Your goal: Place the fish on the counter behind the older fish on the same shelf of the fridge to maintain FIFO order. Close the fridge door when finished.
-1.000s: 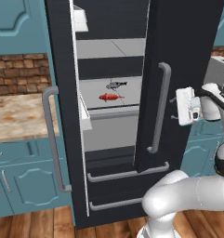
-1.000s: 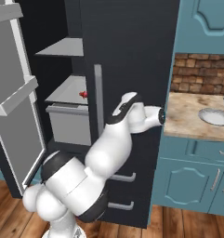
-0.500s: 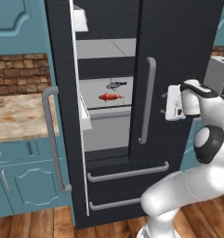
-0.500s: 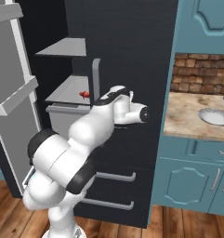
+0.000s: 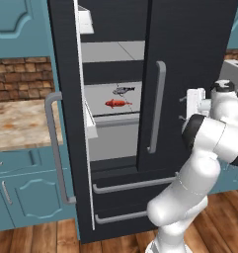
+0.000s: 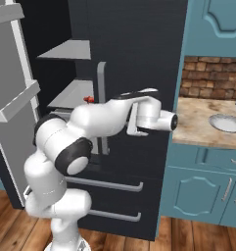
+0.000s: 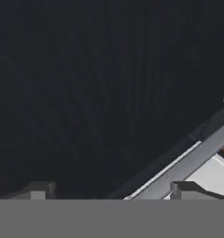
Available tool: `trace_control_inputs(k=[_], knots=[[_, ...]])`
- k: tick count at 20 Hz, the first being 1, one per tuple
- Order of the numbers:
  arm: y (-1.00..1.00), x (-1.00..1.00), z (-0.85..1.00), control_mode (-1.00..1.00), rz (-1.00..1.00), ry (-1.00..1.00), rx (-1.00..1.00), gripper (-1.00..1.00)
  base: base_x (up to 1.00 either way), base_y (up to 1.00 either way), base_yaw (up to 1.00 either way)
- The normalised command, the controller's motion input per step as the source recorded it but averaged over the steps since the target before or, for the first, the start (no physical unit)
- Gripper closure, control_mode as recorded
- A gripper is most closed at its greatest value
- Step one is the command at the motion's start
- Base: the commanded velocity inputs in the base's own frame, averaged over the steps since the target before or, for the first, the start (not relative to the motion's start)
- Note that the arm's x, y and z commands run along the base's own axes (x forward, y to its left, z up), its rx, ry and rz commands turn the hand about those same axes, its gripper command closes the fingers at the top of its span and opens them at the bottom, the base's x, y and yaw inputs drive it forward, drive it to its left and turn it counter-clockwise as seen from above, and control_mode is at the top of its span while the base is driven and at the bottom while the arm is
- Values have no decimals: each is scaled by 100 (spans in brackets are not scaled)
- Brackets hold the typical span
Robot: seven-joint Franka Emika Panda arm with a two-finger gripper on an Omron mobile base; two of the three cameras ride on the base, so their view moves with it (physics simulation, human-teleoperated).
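Step in hand, as judged from the layout: door closing. The fish (image 5: 123, 90) already lies on the shelf (image 5: 110, 109) inside the fridge (image 5: 189, 44), directly behind the older fish (image 5: 116, 103) — placement appears complete. Two door panels are in view: the fridge door (image 5: 66, 123) at the left, swung wide with its handle toward the tabletop (image 5: 17, 129), and a right-hand panel with a grey bar handle (image 5: 157, 106), fully shut and masking part of the opening. The claw (image 7: 113, 193) faces that black panel at close range; both fingertips (image 7: 39, 189) stand apart and nothing sits between them, so it is open and carries nothing. Next move, by estimate: back away from the right-hand panel, then reach the left door and swing it shut — contact must be flat to avoid slipping off. A bowl (image 6: 226, 122) rests on the tabletop at the fridge's other side.
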Motion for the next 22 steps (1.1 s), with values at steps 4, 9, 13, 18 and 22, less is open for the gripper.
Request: trace_control_inputs(k=[4, 9, 13, 18, 22], knots=[[-6, -100, 75, -100, -3, -5, -5, -100, 0, 0, 0], [6, -100, 18, -100, -18, -38, -6, -100, 0, 0, 0], [53, -100, 0, -100, -18, -40, -16, -100, 0, 0, 0], [27, -25, -1, -100, -4, -5, -9, -100, 0, 0, 0], [47, -61, 7, -100, -6, -11, -17, -100, 0, 0, 0]])
